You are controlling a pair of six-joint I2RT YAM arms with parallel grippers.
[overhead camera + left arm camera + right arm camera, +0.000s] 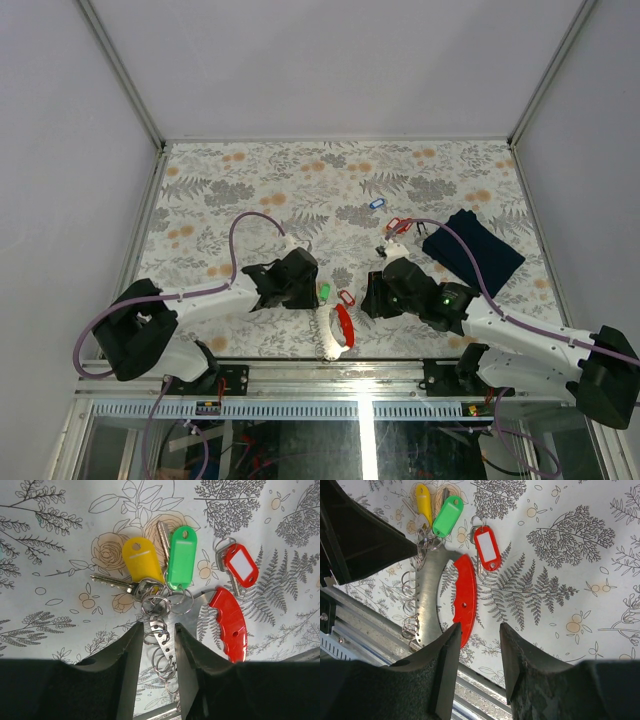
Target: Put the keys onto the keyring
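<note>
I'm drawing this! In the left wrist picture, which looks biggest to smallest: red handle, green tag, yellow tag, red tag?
1. red handle
2. green tag
3. yellow tag
4. red tag

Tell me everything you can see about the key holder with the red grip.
The key holder is a curved, silvery metal plate with a notched red plastic grip along one side and a row of split rings along the other. It lies flat on the floral table, near the front edge. A yellow-tagged key and a green-tagged key sit at its top end, apparently on its rings. The left gripper straddles the ring edge; whether it grips is unclear.
</note>
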